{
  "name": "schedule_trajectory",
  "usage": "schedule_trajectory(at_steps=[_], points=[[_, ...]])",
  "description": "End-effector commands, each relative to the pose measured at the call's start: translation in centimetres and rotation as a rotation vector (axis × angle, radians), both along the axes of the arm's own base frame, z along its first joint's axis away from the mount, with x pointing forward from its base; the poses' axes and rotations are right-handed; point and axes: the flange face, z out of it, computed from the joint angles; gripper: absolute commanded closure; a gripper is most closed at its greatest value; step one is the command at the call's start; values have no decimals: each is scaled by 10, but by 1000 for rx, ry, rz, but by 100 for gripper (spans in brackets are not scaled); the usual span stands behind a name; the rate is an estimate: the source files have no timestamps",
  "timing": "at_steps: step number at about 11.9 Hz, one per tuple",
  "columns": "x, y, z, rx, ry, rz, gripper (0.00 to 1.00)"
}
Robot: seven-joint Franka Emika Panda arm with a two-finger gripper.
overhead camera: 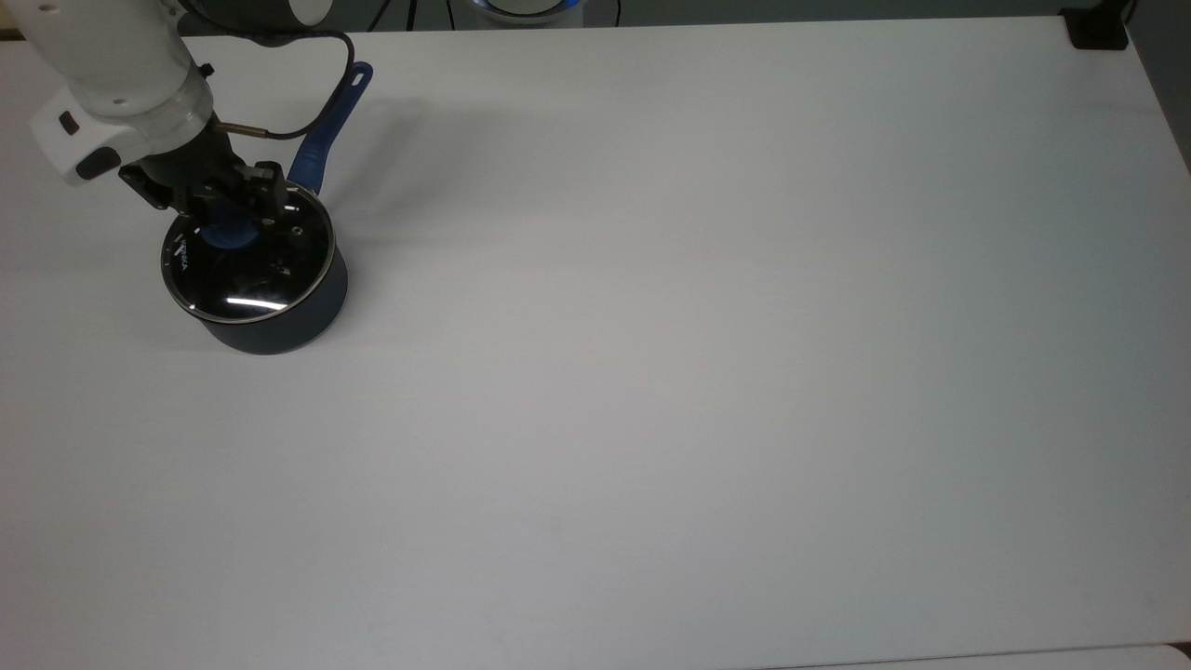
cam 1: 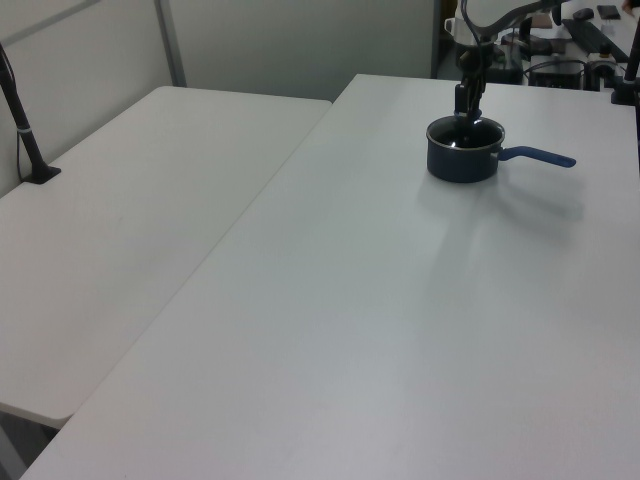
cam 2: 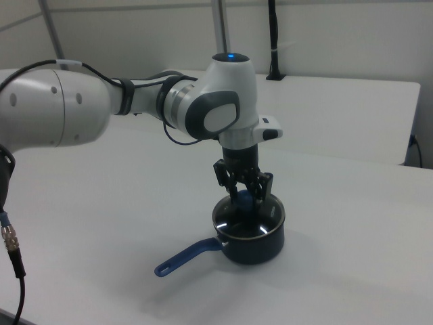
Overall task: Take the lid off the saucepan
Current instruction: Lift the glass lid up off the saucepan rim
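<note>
A white table (overhead camera: pixel 707 372) carries the saucepan (overhead camera: pixel 279 321) near the top view's upper left.
</note>
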Motion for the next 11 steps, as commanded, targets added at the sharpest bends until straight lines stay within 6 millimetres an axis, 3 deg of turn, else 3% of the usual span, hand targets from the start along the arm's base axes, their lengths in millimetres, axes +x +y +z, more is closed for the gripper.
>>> schedule_trajectory(at_steps=[1,3,5,8,11], points=[[-13,14,41,-1,-31,24,58],[-14,56,58,4,-33,72,58],[-22,98,61,11,-23,103,58],[-38,178,50,24,14,137,58],[-54,244,31,20,57,178,58]])
